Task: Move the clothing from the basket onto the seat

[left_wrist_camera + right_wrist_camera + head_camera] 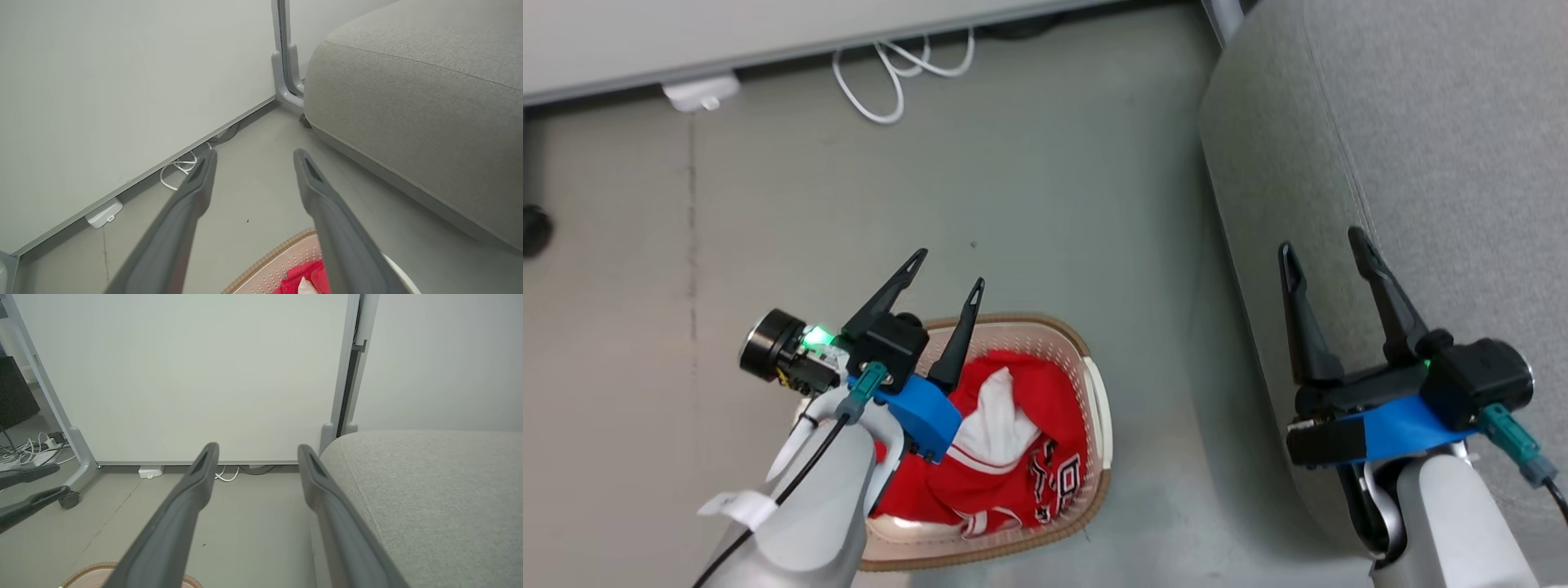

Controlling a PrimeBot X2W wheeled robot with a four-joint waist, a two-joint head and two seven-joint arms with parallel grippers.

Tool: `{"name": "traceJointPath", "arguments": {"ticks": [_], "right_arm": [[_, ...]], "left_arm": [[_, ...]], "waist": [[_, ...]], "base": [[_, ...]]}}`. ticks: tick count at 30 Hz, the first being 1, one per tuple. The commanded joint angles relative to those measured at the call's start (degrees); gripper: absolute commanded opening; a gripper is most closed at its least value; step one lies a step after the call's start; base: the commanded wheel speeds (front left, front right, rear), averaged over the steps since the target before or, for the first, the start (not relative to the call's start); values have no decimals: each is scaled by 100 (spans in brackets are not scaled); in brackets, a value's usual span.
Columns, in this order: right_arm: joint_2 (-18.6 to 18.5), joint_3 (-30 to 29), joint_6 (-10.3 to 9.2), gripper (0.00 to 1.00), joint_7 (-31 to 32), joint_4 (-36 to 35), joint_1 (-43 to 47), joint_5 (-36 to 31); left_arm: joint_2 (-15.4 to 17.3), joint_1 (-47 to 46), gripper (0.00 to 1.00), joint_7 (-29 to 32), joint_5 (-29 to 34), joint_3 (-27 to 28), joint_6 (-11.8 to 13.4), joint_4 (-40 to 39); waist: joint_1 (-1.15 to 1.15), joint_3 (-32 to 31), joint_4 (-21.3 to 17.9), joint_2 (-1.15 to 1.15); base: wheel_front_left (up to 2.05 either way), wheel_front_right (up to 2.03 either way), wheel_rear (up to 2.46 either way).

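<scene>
The red clothing (1013, 457) with white trim and black block letters lies bunched in the cream basket (1094, 384) on the floor; a corner of the clothing (300, 279) and the basket (269, 265) rim also appear in the left wrist view. My left gripper (949, 268) hovers open over the basket's far left rim, holding nothing. My right gripper (1321, 240) stands open and empty above the near edge of the grey seat (1421, 147). The seat (408, 102) is at the right in the left wrist view, and the seat (433, 498) lies lower right in the right wrist view.
A pale partition panel (727, 33) runs along the far side, with a white coiled cable (890, 73) and a white adapter (698, 94) at its foot. A caster wheel (68, 499) stands at the panel's left leg. Grey floor (1013, 204) lies between basket and panel.
</scene>
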Motion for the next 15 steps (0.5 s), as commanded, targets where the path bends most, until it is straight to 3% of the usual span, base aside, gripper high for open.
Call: {"name": "traceJointPath", "arguments": {"ticks": [1, 15], "right_arm": [[-18, 8, 11, 100, -30, -40, -112, 12], [-17, 187, 12, 100, -30, -348, -800, 106]], "left_arm": [[62, -139, 100, -16, -11, -55, -32, 60], [348, -1363, 100, -16, -332, -1911, -24, 1853]], "waist": [[-1, 288, -199, 0], [-1, 1457, -580, 0]], "base": [[0, 0, 0], [0, 0, 0]]}}
